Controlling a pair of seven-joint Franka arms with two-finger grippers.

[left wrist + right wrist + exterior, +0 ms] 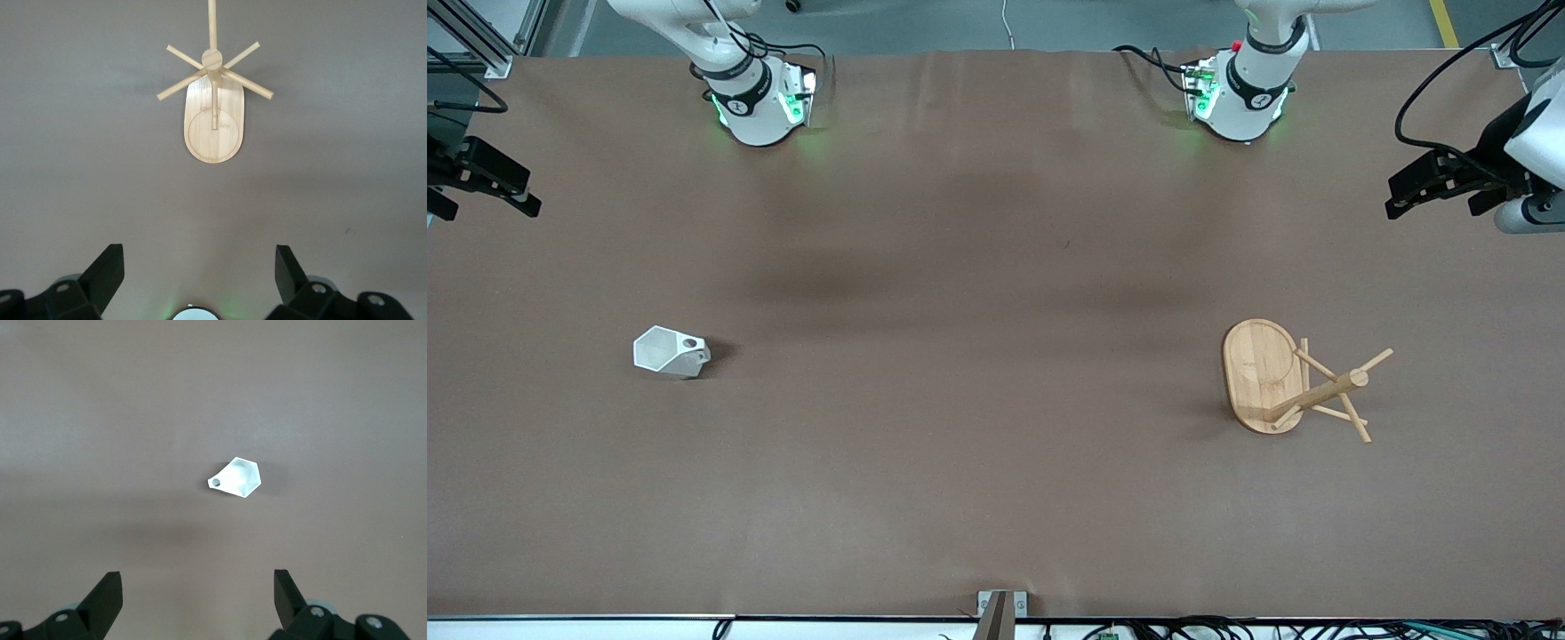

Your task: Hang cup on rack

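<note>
The white faceted cup (670, 352) stands on the brown table toward the right arm's end, its pierced handle pointing toward the table's middle. It also shows in the right wrist view (237, 478). The bamboo rack (1289, 382) stands upright toward the left arm's end, with pegs sticking out from its post. It also shows in the left wrist view (213, 110). My right gripper (482, 191) (197, 580) is open and empty, high over the right arm's end of the table. My left gripper (1440, 191) (198, 257) is open and empty, high over the left arm's end.
The brown table cover (996, 293) is bare between cup and rack. The arm bases (760, 98) (1240, 93) stand along the edge farthest from the front camera. A small bracket (1000, 609) sits at the edge nearest that camera.
</note>
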